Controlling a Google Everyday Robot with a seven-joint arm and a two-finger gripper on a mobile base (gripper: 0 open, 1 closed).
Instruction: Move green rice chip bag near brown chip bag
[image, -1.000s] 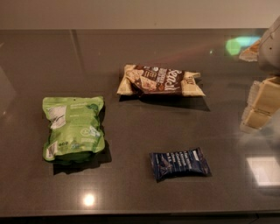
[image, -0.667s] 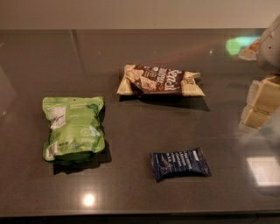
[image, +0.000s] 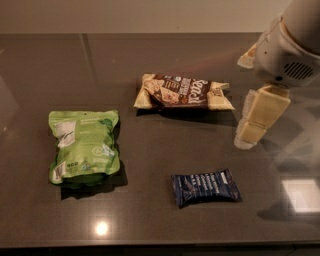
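The green rice chip bag (image: 84, 147) lies flat on the left of the table (image: 150, 220), well apart from the brown chip bag (image: 182, 92), which is farther and more to the right. I judge that no part of the task is done: grasping, carrying and placing all remain. The gripper (image: 252, 131) hangs at the right edge, well apart from the green rice chip bag, holding nothing; it is open.

Green bag (image: 83, 146) left on table (image: 150, 220), brown bag (image: 182, 92) centre-back, blue packet (image: 206, 186) front, gripper (image: 248, 137) hovering far right.
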